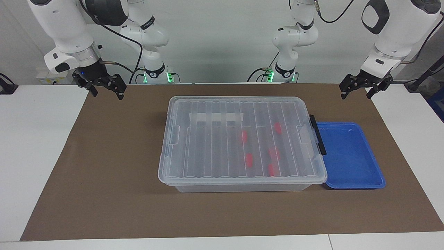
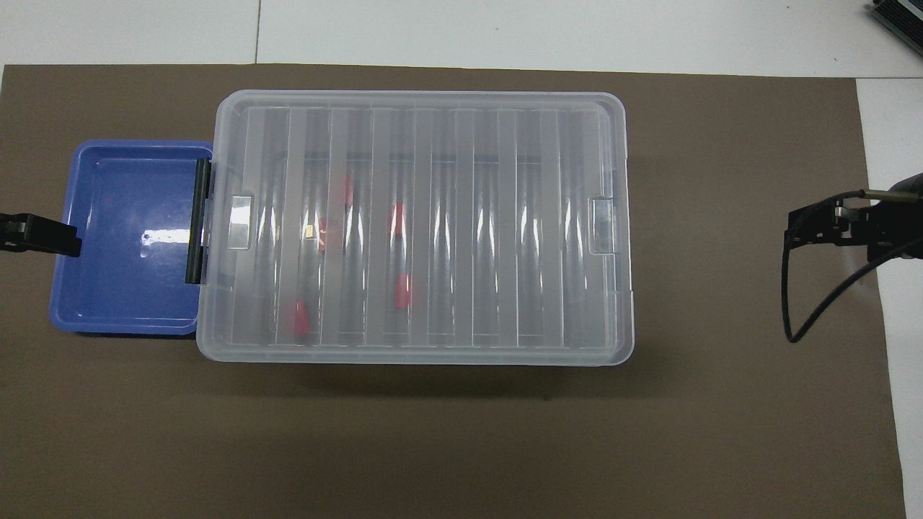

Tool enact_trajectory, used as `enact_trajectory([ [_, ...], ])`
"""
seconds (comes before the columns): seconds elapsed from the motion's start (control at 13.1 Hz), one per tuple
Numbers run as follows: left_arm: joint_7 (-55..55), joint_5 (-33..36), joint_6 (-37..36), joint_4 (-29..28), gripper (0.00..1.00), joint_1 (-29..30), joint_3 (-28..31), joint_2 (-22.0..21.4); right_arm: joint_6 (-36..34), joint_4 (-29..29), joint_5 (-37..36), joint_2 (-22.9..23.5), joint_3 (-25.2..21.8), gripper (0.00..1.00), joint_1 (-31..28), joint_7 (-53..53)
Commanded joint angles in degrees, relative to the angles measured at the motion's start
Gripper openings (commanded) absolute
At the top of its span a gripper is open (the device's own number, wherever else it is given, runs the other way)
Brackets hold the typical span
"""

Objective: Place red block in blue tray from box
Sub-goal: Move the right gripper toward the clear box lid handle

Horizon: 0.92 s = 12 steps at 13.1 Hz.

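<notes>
The box (image 1: 215, 146) (image 2: 469, 216) is a large clear bin in the middle of the brown mat, with its ribbed lid on. A black latch (image 1: 317, 135) (image 2: 197, 220) sits on the end toward the left arm. Several red blocks (image 1: 248, 159) (image 2: 402, 290) show dimly through the lid, in the half toward the tray. The blue tray (image 1: 347, 152) (image 2: 122, 238) lies against that latch end with nothing in it. My left gripper (image 1: 356, 94) (image 2: 40, 234) hangs open in the air over the tray's outer rim. My right gripper (image 1: 107, 93) (image 2: 793, 231) hangs open over the mat's other end, holding nothing.
The brown mat (image 1: 104, 173) covers most of the white table (image 1: 34, 156). A pale strip shows through the lid. A black cable (image 2: 815, 310) loops down from the right wrist. Bare mat lies on every side of the box apart from the tray's.
</notes>
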Motion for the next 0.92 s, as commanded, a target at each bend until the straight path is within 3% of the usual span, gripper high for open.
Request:
enact_trajectory([
  [0.0,0.36,-0.55,1.32,-2.16,1.0,0.3,0.03,-1.78,1.04,-1.89,0.77,-1.62,0.41,1.0,-0.32,0.93],
  [0.23,0.36,-0.55,1.32,-2.16,1.0,0.3,0.03,-1.78,3.74,-2.15,0.77,-1.53,0.68,1.0,0.03,0.32],
  [0.38,0.36,-0.55,1.32,-2.16,1.0,0.3,0.03,-1.78,5.69,-3.38,0.69,-1.35,0.77,0.95,2.22,3.2],
  [0.84,0.36,-0.55,1.32,-2.16,1.0,0.3,-0.05,-1.78,16.93,-7.07,0.69,2.68,0.85,0.96,9.95,10.87],
])
